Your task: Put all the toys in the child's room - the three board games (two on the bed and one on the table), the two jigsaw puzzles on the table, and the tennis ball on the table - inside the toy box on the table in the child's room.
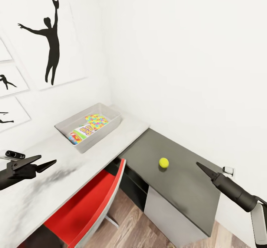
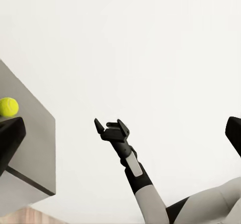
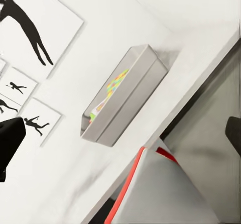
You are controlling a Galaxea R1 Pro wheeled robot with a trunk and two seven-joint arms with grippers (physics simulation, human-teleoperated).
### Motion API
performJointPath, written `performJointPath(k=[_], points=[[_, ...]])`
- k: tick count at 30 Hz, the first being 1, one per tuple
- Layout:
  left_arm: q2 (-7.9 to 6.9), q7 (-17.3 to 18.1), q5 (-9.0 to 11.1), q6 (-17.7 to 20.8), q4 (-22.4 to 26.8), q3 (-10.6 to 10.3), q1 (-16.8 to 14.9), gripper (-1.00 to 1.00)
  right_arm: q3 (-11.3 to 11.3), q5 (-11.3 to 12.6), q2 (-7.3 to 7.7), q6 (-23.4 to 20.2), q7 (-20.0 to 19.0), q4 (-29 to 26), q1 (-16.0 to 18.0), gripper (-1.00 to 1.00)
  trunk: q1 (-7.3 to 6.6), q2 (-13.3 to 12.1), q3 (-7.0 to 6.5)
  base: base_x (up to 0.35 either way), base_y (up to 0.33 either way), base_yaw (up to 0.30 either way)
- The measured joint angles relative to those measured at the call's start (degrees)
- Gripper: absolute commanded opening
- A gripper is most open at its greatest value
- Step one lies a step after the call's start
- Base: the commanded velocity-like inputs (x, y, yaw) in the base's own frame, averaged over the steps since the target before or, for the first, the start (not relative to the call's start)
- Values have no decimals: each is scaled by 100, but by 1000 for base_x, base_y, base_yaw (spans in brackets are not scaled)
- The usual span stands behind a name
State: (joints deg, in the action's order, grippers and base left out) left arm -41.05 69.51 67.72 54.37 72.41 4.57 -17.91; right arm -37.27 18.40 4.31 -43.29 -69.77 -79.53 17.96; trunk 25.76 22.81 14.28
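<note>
Yellow-green tennis ball (image 1: 164, 162) sat alone on the dark-grey lower section of the counter (image 1: 185, 181), well apart from the toy box (image 1: 111, 127) on the white top, which already held a jigsaw puzzle (image 1: 97, 121) and a board game (image 1: 82, 133). Right end effector (image 1: 202, 167) was clearly nearer, ball ahead and to its left; its fingers were spread in the left wrist view, holding nothing. Left end effector (image 1: 46, 162) hovered over the white top, wide open, empty.
</note>
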Motion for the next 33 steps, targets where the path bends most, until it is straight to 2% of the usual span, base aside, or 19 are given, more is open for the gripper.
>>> performJointPath(k=[33], points=[[4,-1,0,0,0,-7,0,100,-5,6,10,-6,-6,7,0,100,-1,-1,-283,-8,0,-164]])
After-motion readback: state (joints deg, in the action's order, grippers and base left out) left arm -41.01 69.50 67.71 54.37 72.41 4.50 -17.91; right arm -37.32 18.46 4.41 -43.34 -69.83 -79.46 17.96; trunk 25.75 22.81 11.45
